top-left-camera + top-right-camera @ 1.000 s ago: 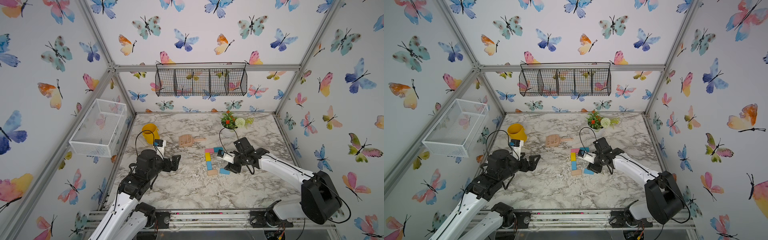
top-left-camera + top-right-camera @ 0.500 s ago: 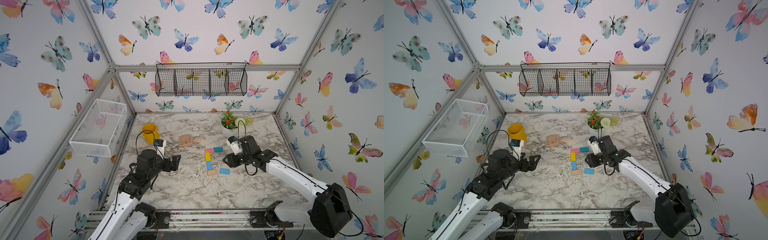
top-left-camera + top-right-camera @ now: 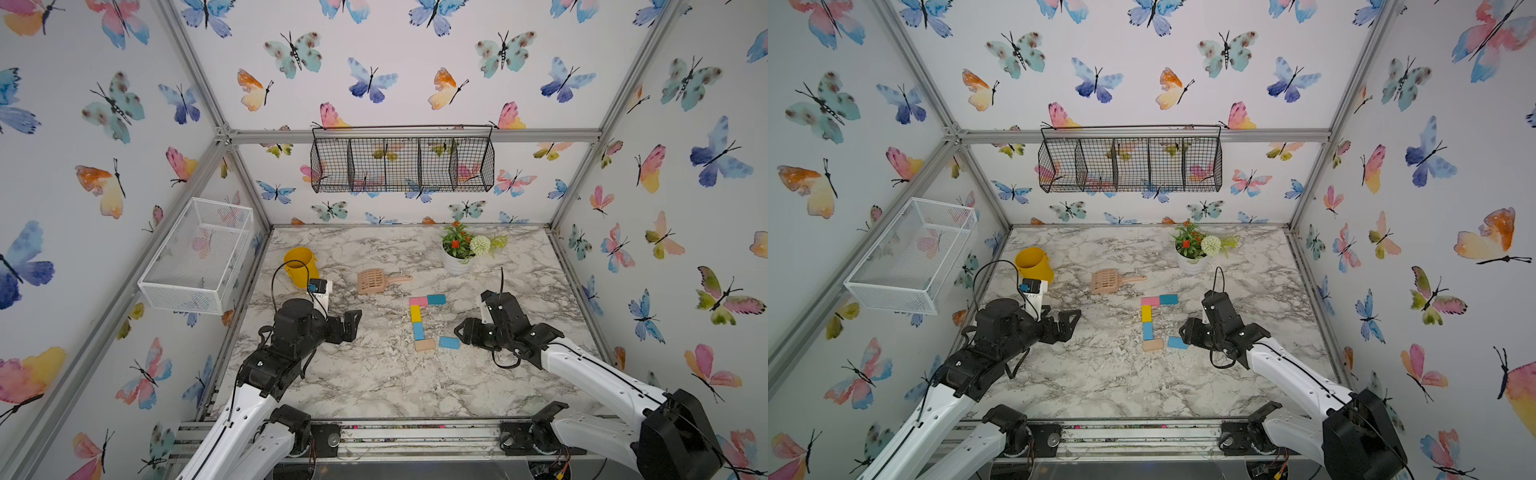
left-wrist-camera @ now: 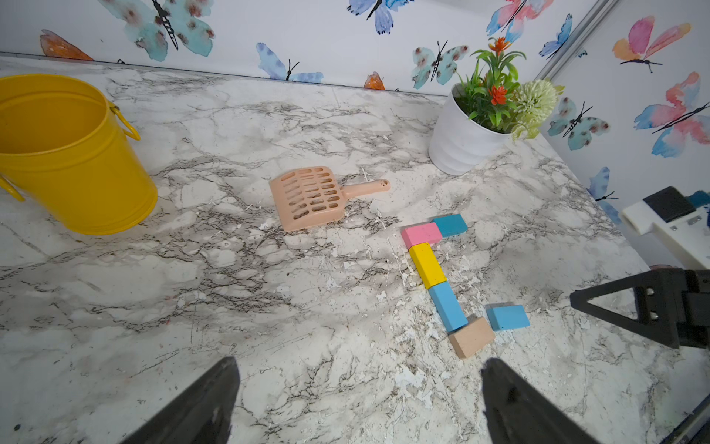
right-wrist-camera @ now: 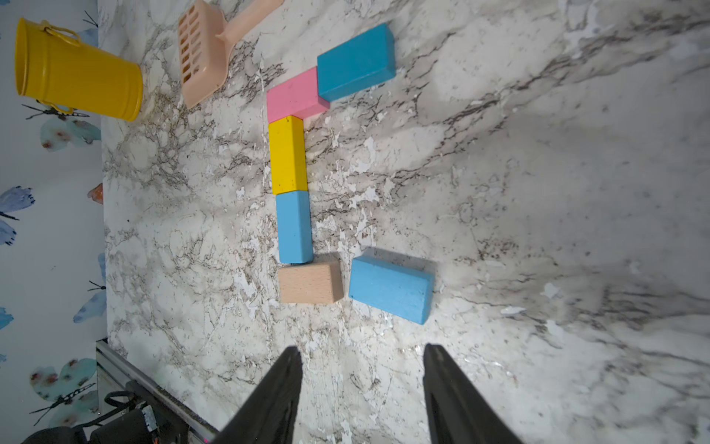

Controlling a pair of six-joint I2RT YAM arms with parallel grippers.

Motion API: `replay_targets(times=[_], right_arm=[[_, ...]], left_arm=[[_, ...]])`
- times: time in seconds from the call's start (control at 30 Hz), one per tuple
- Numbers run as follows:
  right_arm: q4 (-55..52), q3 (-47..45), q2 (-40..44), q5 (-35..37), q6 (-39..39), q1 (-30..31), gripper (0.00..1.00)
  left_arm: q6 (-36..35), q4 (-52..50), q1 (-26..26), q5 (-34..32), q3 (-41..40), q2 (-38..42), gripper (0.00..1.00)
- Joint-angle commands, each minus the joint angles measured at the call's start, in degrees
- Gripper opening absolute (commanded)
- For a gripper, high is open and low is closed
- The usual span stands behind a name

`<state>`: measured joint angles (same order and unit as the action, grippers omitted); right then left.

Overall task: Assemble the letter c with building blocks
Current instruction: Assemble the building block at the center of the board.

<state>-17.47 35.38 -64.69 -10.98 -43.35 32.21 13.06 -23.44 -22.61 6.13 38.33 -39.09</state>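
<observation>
The building blocks lie mid-table in both top views as a squared letter c (image 3: 417,322). A teal block (image 5: 355,61) and a pink block (image 5: 294,98) make the far arm. A yellow block (image 5: 288,153) and a light blue block (image 5: 294,226) make the spine. A tan block (image 5: 310,282) starts the near arm. A second light blue block (image 5: 390,288) lies slightly skewed, a small gap from the tan one. My right gripper (image 5: 361,357) is open and empty, just short of that block (image 3: 449,342). My left gripper (image 4: 359,369) is wide open and empty, left of the blocks.
A peach slotted scoop (image 3: 376,281) lies behind the blocks. A yellow bucket (image 3: 300,266) stands at the back left and a white flower pot (image 3: 456,264) at the back right. A white mesh bin (image 3: 199,257) hangs on the left wall.
My right arm has moved a little toward the near side, to just right of the blocks. The blocks and my left arm have not moved.
</observation>
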Motion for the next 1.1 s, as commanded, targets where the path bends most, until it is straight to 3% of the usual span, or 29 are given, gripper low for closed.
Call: replay_targets(times=[0.0, 0.7, 1.07], right_arm=[[1.1, -1.2, 0.4, 1.3, -2.9, -0.2, 0.55], [8.9, -8.0, 2.9, -4.2, -11.8, -0.2, 0.53], [3.7, -6.6, 7.5, -3.5, -12.9, -0.2, 0.52]], left_arm=[[-0.4, 0.4, 0.2, -1.1, -0.5, 0.3, 0.99], [-0.1, -0.1, -2.3, -2.2, -0.4, 0.4, 0.99], [0.2, 0.3, -5.5, -3.3, -0.7, 3.3, 0.99]])
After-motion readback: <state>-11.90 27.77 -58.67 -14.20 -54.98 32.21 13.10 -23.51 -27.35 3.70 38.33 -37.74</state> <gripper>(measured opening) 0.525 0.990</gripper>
